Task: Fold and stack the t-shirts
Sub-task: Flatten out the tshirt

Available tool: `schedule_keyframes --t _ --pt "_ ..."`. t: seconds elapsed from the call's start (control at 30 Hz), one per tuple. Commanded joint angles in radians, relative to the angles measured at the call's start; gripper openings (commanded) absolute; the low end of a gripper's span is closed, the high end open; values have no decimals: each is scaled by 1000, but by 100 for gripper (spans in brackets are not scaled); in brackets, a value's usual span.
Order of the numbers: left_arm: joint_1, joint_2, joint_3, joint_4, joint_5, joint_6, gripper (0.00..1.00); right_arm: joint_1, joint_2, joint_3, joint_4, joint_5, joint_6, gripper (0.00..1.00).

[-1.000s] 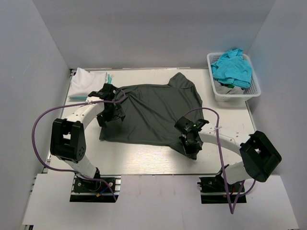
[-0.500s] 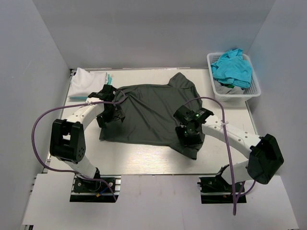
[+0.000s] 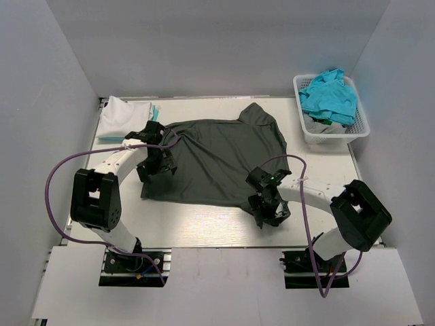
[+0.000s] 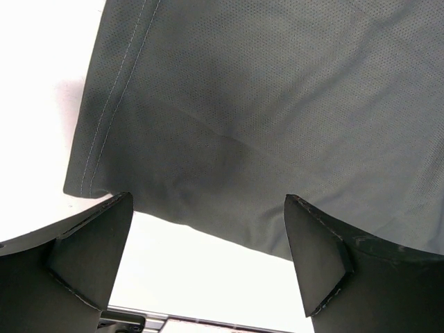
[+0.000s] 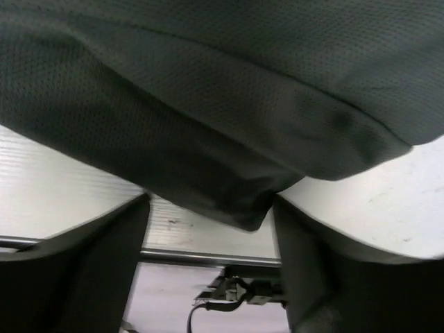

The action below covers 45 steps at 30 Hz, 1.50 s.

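A dark charcoal t-shirt [image 3: 217, 156] lies spread flat on the table, also seen in the left wrist view [image 4: 263, 104] and the right wrist view [image 5: 229, 104]. My left gripper [image 3: 156, 161] hovers open over its left hem, with bare table between the fingers [image 4: 316, 253]. My right gripper [image 3: 269, 208] stands open at the shirt's near right corner [image 5: 246, 208], which lies loose between the two fingers [image 5: 90, 270] and is not pinched. A folded white t-shirt [image 3: 122, 115] rests at the back left on a teal one [image 3: 157, 109]. Turquoise t-shirts [image 3: 329, 98] fill the basket.
The white lattice basket [image 3: 336, 134] stands at the back right corner. Grey walls close in the table [image 3: 204, 224] on three sides. The table's near metal edge [image 5: 208, 257] runs just below my right gripper, with a cable and bracket beyond it.
My right gripper has opened and let go of the shirt's near right corner. It shifted up over the shirt, then came back toward the near edge. The left arm has not moved.
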Motion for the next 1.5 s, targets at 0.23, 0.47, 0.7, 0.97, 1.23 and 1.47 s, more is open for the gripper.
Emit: schedule_keyframes --t 0.23,0.47,0.7,0.97,1.23,1.47 --pt "2 -38 -12 -6 9 2 100 -4 -5 15 5 56 47 0" --pt "2 -29 -12 14 29 2 100 -22 -41 257 -239 -35 50 0" --pt "2 12 -23 33 29 2 100 -76 11 392 -336 -44 26 0" --pt "2 41 -23 43 29 2 100 -146 11 487 -351 -96 -57 0" --pt "11 123 -32 29 10 -18 100 -142 -283 42 -238 -433 90 11" --pt "11 166 -12 18 -2 -31 100 -145 -351 140 -319 -337 50 84"
